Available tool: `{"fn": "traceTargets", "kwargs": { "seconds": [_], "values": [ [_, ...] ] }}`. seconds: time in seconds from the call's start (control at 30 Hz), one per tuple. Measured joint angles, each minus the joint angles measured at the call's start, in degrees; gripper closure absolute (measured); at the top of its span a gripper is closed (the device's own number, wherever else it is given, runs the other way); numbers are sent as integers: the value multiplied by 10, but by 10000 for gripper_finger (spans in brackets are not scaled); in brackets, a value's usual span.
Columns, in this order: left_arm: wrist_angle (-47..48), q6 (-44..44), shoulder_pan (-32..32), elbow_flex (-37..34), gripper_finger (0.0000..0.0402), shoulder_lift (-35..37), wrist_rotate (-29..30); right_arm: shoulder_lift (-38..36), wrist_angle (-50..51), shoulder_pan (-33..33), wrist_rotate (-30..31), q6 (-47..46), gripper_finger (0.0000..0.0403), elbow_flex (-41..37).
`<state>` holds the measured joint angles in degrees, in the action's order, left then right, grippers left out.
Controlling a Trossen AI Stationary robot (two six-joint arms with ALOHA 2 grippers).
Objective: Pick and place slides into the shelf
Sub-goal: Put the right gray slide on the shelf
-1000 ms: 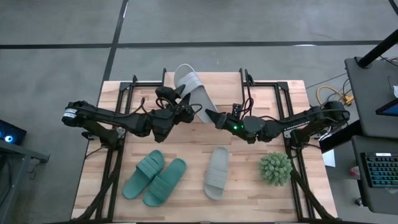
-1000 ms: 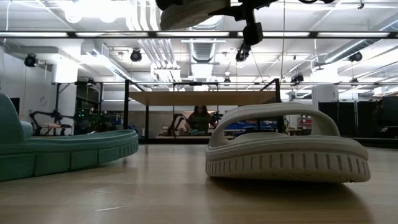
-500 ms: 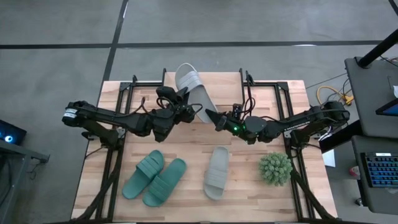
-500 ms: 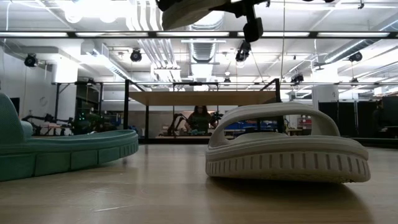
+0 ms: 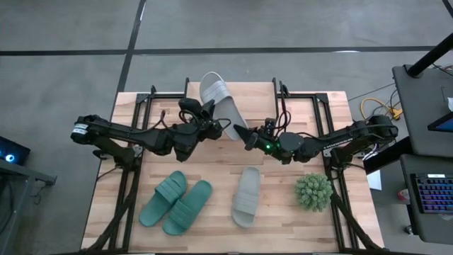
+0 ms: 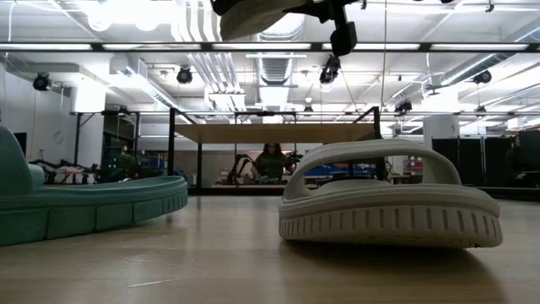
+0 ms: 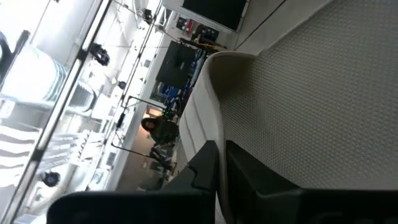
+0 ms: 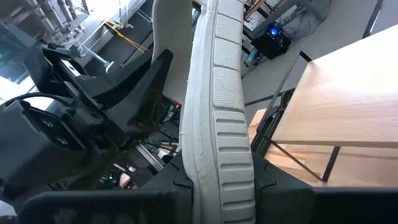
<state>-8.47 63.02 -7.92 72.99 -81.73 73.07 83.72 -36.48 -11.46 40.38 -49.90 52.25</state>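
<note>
Near edge of tabletop (image 5: 283,227): teal pair (image 5: 175,202) toward the left corner, one grey-white slide (image 5: 246,196) flat near the middle, spiky plant ball (image 5: 313,191) toward the right. Over the shelf, second grey-white slide (image 5: 221,105) held aloft, tilted on edge. Left hand (image 5: 210,122) clamped on one side of it, right hand (image 5: 248,134) clamped on its sole rim. The shelf (image 6: 274,133) stands at the far edge, top bare. A person (image 6: 272,160) sits in the room behind.
</note>
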Motion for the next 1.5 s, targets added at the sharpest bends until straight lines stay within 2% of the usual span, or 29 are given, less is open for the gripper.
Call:
{"fn": "traceTargets", "kwargs": {
  "seconds": [0.3,0.5,0.67,1.07,1.33,1.5],
  "values": [
    [-3,5,1,0,401,1,-3,0,-5,0,8,-2,348,0],
    [-3,6,4,0,401,3,7,0,-13,-2,2,-2,259,-1],
    [-3,6,12,-1,401,5,12,0,-16,-2,7,-2,223,-1],
    [0,5,27,-2,402,23,-12,-8,-19,2,13,15,221,-1],
    [0,1,31,-3,401,62,-69,-28,-19,5,17,39,220,-1],
    [28,-67,31,-3,401,99,-127,-40,-19,5,18,64,220,-1]
  ]
}}
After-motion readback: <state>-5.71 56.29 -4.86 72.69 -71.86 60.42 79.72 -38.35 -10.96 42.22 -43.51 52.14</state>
